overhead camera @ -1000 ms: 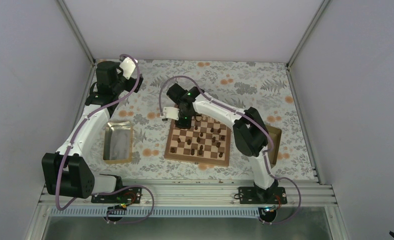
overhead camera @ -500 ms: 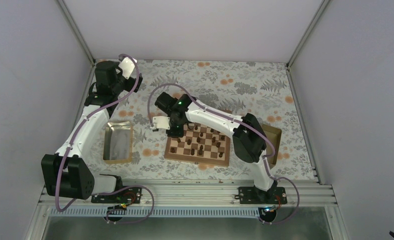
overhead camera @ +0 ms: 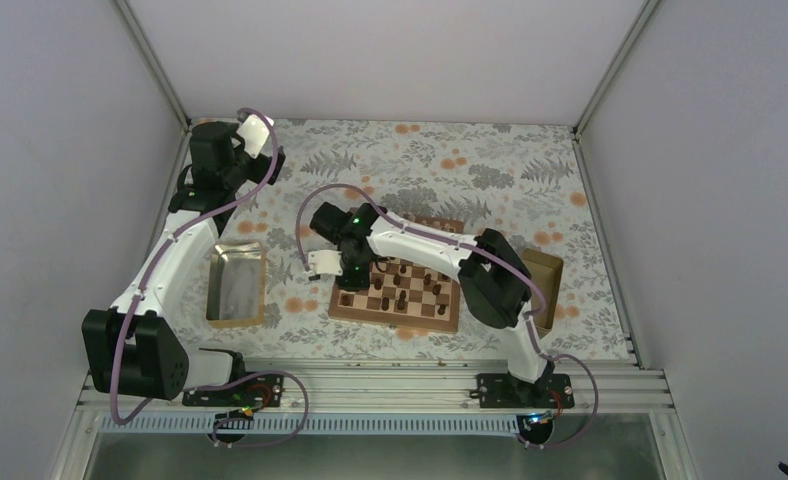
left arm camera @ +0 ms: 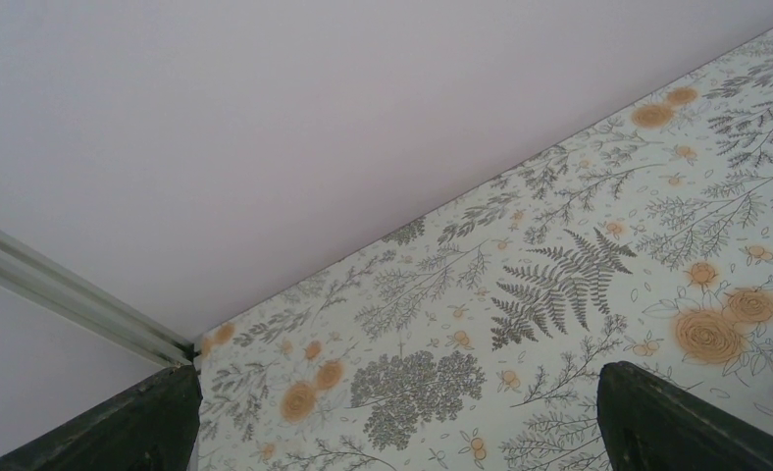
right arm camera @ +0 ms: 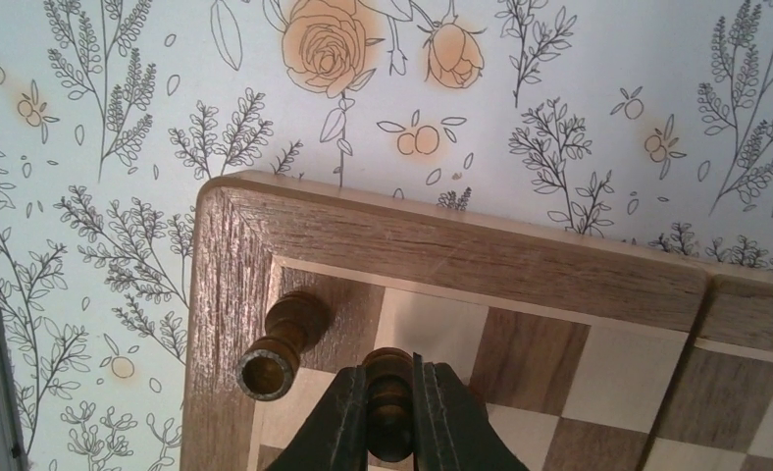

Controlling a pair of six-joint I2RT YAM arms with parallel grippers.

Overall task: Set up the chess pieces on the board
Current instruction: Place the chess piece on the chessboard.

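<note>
One board (right arm camera: 441, 245) lies under the right gripper (right arm camera: 390, 378), its corner just ahead and to the left; the left gripper (left arm camera: 394, 412), well away, gapes wide with nothing in it. The right jaws are nearly closed, pinching a dark piece (right arm camera: 390, 427) by the corner square. A standing dark piece (right arm camera: 283, 343) is just left of them, so, I judge, a sideways drift or wide release could topple it

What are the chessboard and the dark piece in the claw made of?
The board looks like matte wood: grain streaks its border. The dark piece in the right gripper seems turned wood, stained dark with a slight sheen, judging by its ringed profile.
</note>
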